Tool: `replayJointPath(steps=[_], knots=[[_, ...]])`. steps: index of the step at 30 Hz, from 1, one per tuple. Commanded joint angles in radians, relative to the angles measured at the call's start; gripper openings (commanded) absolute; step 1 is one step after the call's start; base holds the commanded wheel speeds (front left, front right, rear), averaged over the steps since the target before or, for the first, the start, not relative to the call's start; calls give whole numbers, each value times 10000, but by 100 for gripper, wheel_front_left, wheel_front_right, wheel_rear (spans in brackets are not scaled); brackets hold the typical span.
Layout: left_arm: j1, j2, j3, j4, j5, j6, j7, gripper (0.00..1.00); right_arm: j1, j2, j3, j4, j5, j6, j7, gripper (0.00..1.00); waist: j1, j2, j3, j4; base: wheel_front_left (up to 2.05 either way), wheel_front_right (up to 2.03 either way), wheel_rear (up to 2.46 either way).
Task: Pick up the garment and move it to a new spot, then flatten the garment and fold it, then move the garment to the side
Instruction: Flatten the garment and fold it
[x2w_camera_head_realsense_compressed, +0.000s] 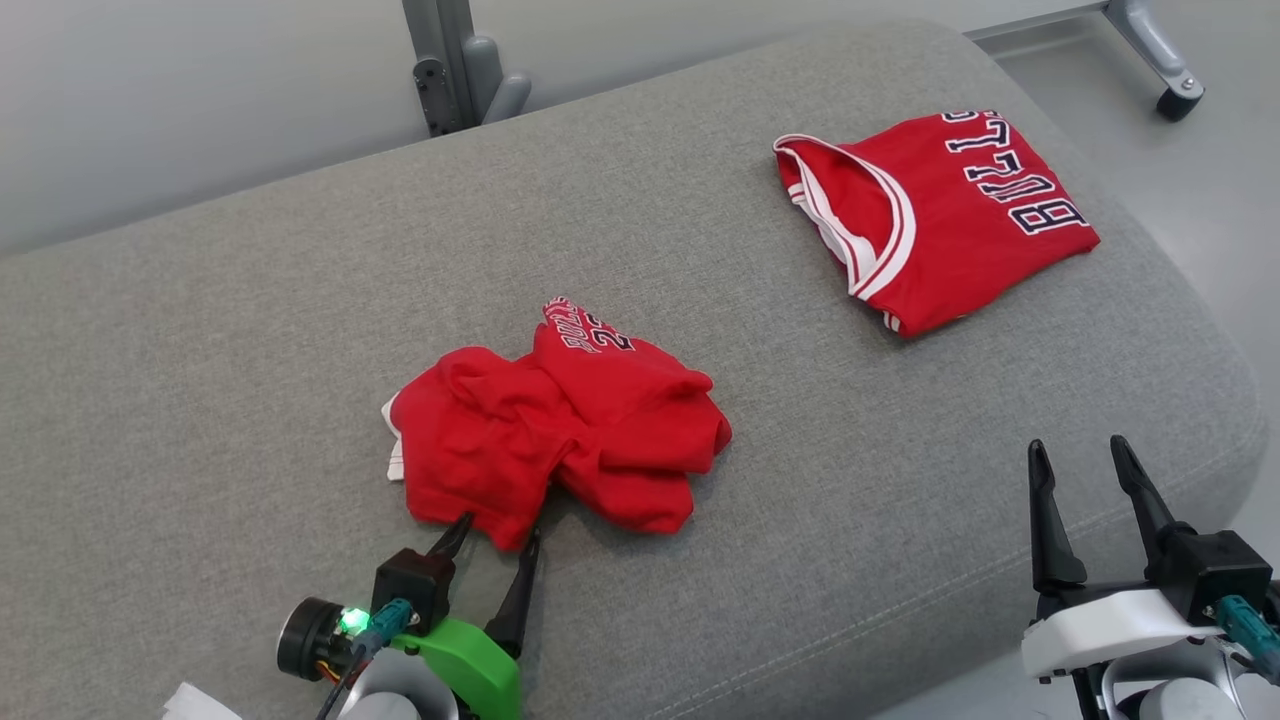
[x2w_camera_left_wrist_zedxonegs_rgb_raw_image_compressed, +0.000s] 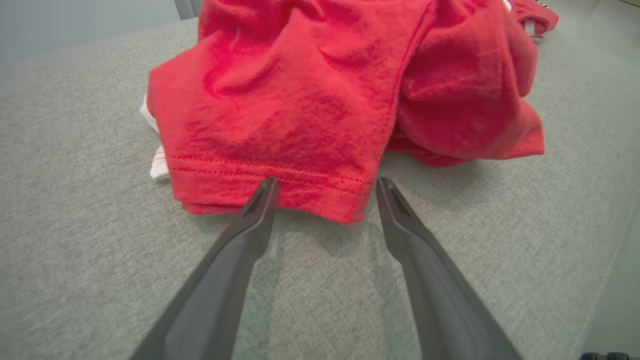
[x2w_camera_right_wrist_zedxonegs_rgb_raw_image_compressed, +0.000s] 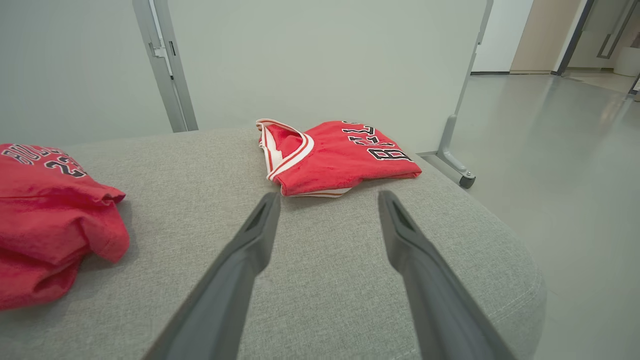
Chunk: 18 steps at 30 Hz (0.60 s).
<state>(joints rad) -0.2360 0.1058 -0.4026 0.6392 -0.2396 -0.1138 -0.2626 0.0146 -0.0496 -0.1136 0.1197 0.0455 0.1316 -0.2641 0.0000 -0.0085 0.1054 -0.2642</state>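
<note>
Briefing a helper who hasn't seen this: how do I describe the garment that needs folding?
On the grey cushion, look near the front edge, just beyond the open left gripper. The crumpled red garment lies there in a heap, unlike the red jersey at the far right, which is folded flat.

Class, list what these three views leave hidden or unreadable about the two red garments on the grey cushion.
- Crumpled garment: kind and full print hidden by its own folds, head view; cut by the top edge, left wrist view.
- Folded jersey: lower half tucked underneath, head view.
- Left gripper: whether its tips touch the hem, too close to tell, both views.
</note>
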Motion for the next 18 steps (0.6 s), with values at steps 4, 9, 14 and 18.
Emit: replayJointPath(steps=[4,9,14,18], knots=[[-209,-40,34,-106,274,-31,-26,100,-148,-20,9,34,115,-19,-2,100,0,85,187,-99,0,0,0],[-327,-96,141,303,585,340,-26,0,-234,-23,39,74,133,-19,-2,100,0,85,195,22,0,0,0],[-515,-214,111,605,686,362,-26,0,-283,-23,-5,53,116,-19,-2,100,0,85,229,150,0,0,0],[-652,-287,383,274,500,347,-27,0,-287,-23,-21,41,146,-19,-2,100,0,85,220,264,0,0,0]])
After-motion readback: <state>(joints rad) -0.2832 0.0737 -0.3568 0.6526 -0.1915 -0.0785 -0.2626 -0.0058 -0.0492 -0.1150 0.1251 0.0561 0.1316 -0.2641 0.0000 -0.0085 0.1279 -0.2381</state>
